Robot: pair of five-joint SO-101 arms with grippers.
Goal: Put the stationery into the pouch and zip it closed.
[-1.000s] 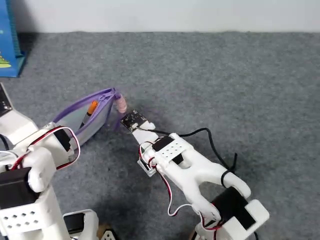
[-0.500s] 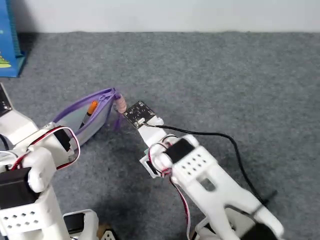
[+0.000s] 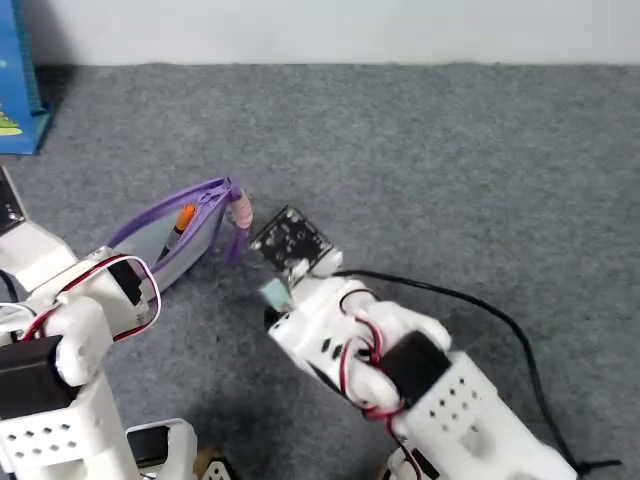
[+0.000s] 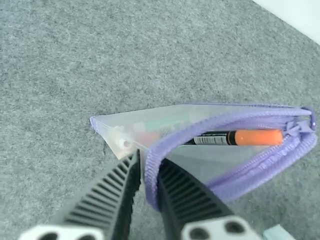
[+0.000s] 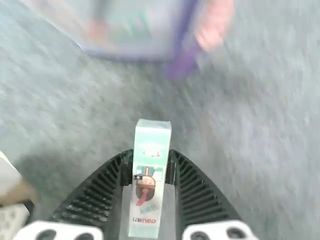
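A clear pouch (image 3: pixel 170 240) with a purple zipper lies open on the grey carpet, an orange-capped pen (image 4: pixel 235 137) inside it. In the left wrist view my left gripper (image 4: pixel 145 161) is shut on the pouch's purple rim (image 4: pixel 150 165) near its corner. A pink zipper pull (image 3: pixel 241 208) hangs at the pouch's far end. My right gripper (image 5: pixel 148 159) is shut on a small mint-green eraser box (image 5: pixel 148 185), held just short of the pouch (image 5: pixel 130 35). From above, the eraser box (image 3: pixel 274 293) sits close to the right of the pouch mouth.
Grey carpet (image 3: pixel 460 170) stretches open to the right and back. A blue box (image 3: pixel 15 90) stands at the far left edge against the white wall. The right arm's black cable (image 3: pixel 500 320) trails across the carpet.
The right arm has swung and turned its wrist, bringing the eraser box into sight beside the pouch. The left arm and pouch have stayed put.
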